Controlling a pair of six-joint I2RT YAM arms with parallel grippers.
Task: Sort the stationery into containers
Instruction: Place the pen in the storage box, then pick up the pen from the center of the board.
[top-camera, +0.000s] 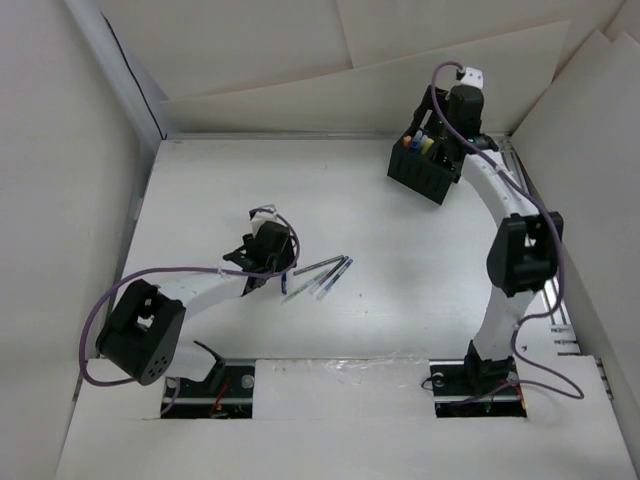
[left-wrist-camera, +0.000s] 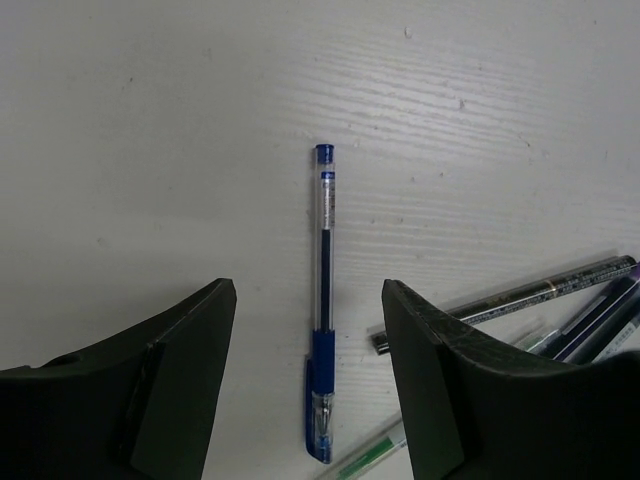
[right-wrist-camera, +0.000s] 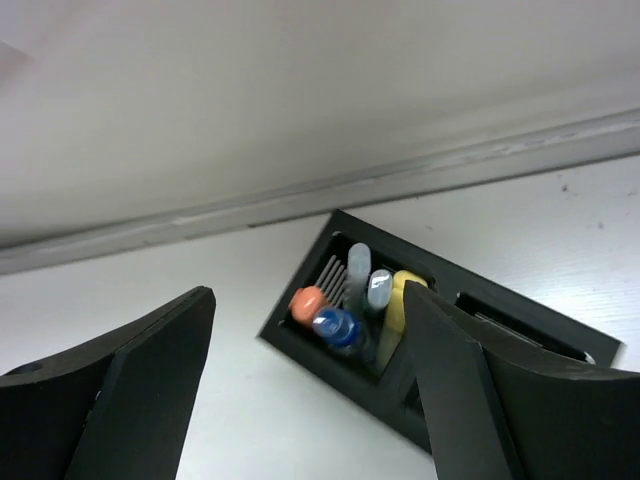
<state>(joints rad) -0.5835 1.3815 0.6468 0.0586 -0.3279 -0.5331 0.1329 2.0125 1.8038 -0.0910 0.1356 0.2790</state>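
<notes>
Fingers of the left pincer (left-wrist-camera: 310, 400) stand apart over the desk (left-wrist-camera: 150, 120), gripping nothing. The blue pen (left-wrist-camera: 323, 300) lies flat between them and touches neither. A close set too high would likely skid off so thin a barrel or roll it. One finger also sits just beside the other loose pens (left-wrist-camera: 560, 295), so it could drag one along. The right pincer (right-wrist-camera: 310, 390) hangs wide and empty above the black organiser (right-wrist-camera: 320, 365), at the desk's far side. One compartment is crowded with upright markers. The yellow marker (right-wrist-camera: 405, 300) appears close by one finger, but a sideways move would pass over it.
</notes>
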